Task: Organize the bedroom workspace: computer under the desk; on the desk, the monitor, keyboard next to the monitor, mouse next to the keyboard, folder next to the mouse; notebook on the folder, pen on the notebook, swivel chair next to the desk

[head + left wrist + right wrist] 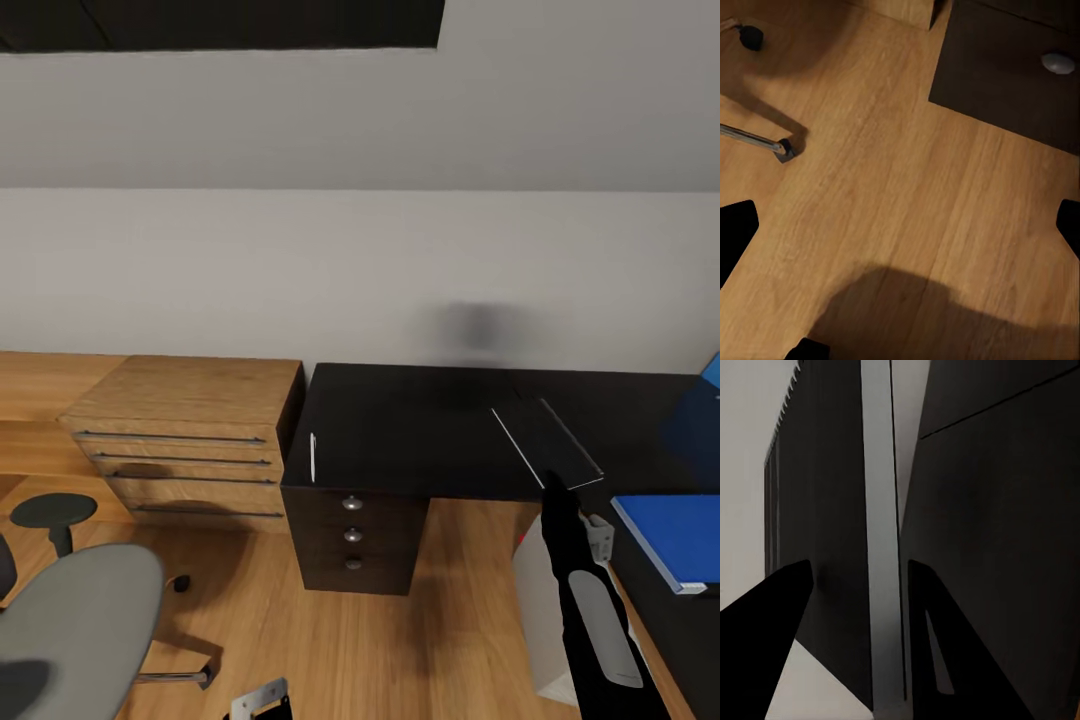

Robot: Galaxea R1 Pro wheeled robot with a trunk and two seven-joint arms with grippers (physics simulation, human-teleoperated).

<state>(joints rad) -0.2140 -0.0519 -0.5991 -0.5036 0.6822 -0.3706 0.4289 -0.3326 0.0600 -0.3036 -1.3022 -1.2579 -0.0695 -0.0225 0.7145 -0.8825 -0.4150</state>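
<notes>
The black desk (400, 430) runs along the wall and turns toward me at the right. A pale pen (313, 456) lies near its left edge. My right gripper (553, 487) reaches up at the desk's inner corner, shut on the thin notebook (545, 442), which is held tilted over the top. In the right wrist view the notebook's light edge (880, 510) stands between the dark fingers (772, 622). The blue folder (672, 538) lies on the desk's right wing. The grey swivel chair (80, 620) stands at lower left. My left gripper (900, 232) hangs open over the wooden floor.
A light wooden drawer chest (190, 430) adjoins the desk's left end. The black three-drawer unit (352, 540) sits under the desk, with a knob (1057, 62) near my left gripper. The pale computer case (540, 610) stands behind my right arm. A chrome chair leg (754, 139) crosses the floor.
</notes>
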